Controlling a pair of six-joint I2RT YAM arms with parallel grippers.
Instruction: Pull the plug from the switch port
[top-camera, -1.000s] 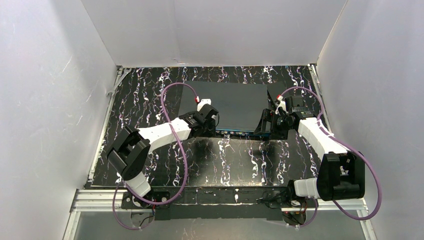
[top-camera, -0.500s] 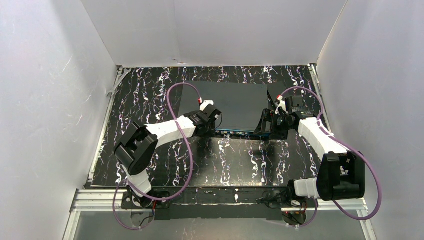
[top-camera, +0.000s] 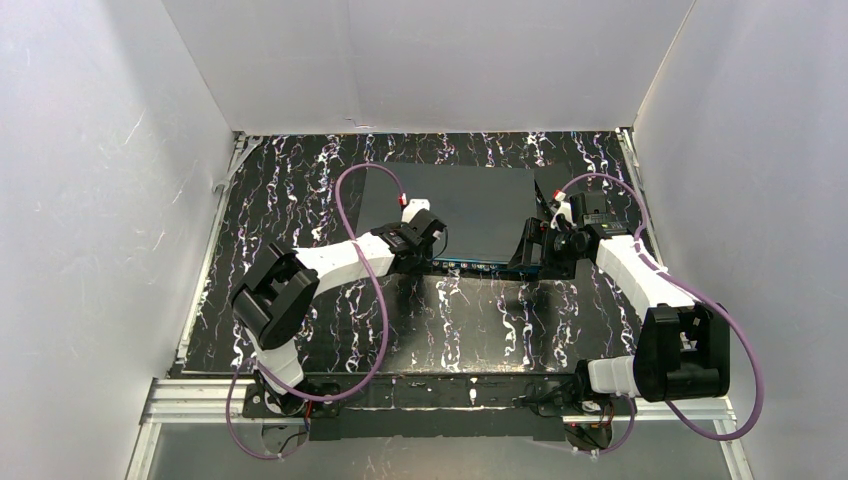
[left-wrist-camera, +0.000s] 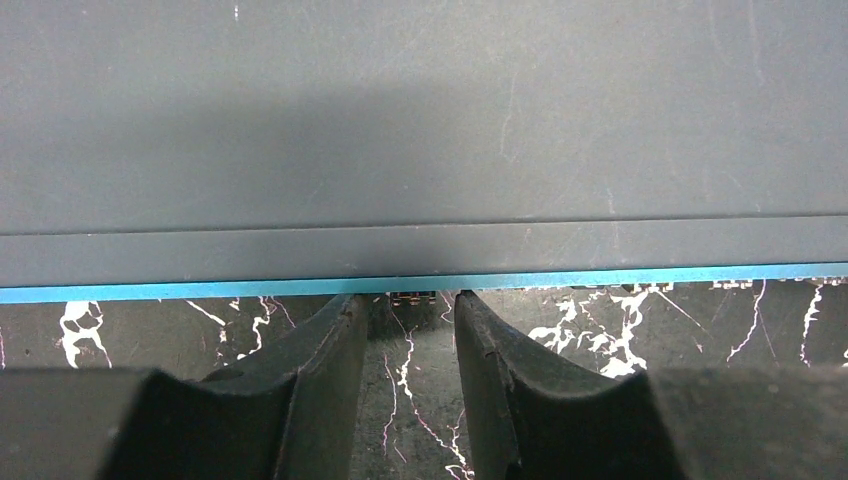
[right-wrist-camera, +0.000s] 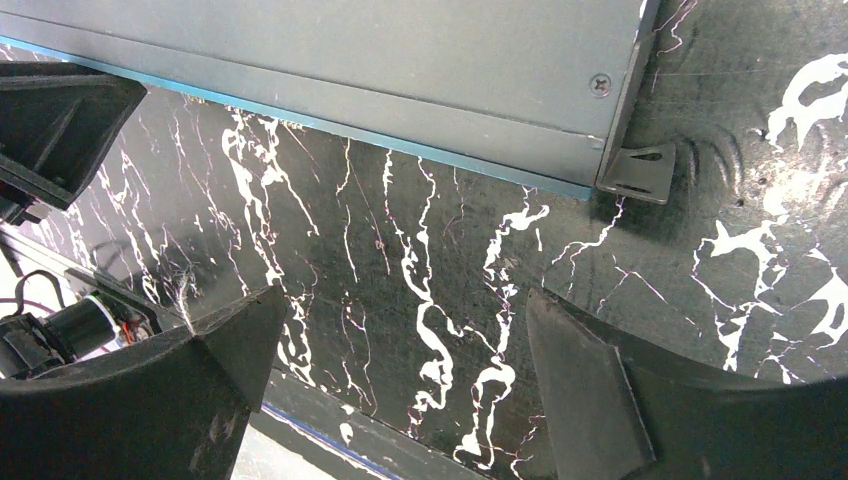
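Note:
The switch (top-camera: 450, 205) is a flat dark grey box at the back middle, its teal-blue port edge (top-camera: 480, 265) facing the arms. My left gripper (top-camera: 428, 250) is open by a narrow gap at that edge, with nothing between the fingers. In the left wrist view the fingertips (left-wrist-camera: 345, 310) nearly touch the teal edge (left-wrist-camera: 200, 292). A small dark piece with metal contacts (left-wrist-camera: 412, 297) sits there between them; I cannot tell whether it is a plug or a port. My right gripper (top-camera: 535, 255) is wide open and empty over the mat at the switch's right corner (right-wrist-camera: 600, 150).
A metal mounting bracket (right-wrist-camera: 638, 172) sticks out from the switch's right corner. Bare mat lies right of the switch, partly behind my right wrist. White walls close in three sides. Purple arm cables (top-camera: 350, 195) loop over the mat.
My left arm has shifted only a little, keeping its gripper at the switch's teal edge. The right arm has not moved.

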